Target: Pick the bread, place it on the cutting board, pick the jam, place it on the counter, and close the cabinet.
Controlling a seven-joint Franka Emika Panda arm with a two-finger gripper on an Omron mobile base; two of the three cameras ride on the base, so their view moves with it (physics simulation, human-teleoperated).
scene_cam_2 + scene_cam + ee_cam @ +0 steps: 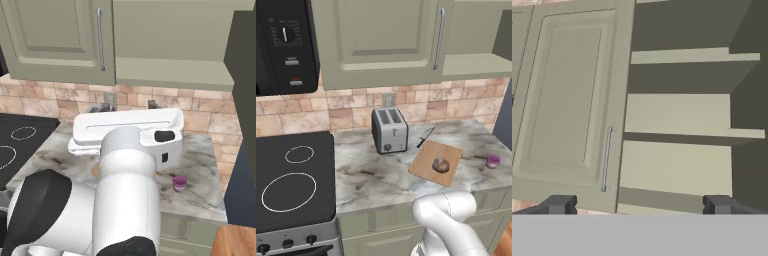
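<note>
Jaws spread wide, holding nothing: gripper (639,205), two dark fingertips facing the cabinet (572,100).

Cabinet: sage-green, matte, raised-panel door shut on the left with a long silver bar handle (606,159); right bay stands open, showing bare flat shelves. Its own door (242,85) hangs swung out at the right edge, seen edge-on as a dark slab.

Bread (440,165): lumpy brown roll, darker crust patches, resting near the middle of the cutting board (435,161).

Cutting board: flat pale wood, rounded corners, lying askew on the right half of the counter (371,175).

Jam (492,161): squat purple jar, pinkish lid, upright near the counter's right edge, apart from the board.

Counter: grey-beige marbled stone, dark veins, polished.

Also present: steel toaster (389,130) toward the back edge; knife (425,137) just behind the board; black stove top (293,180) beside the counter's left edge.

Assessment: bread and jam appear placed; closing the open door remains. Best done by reaching around to the door's outer face, near its free edge, and pushing in a smooth arc until flush, keeping the fingers clear of the shelf fronts.
</note>
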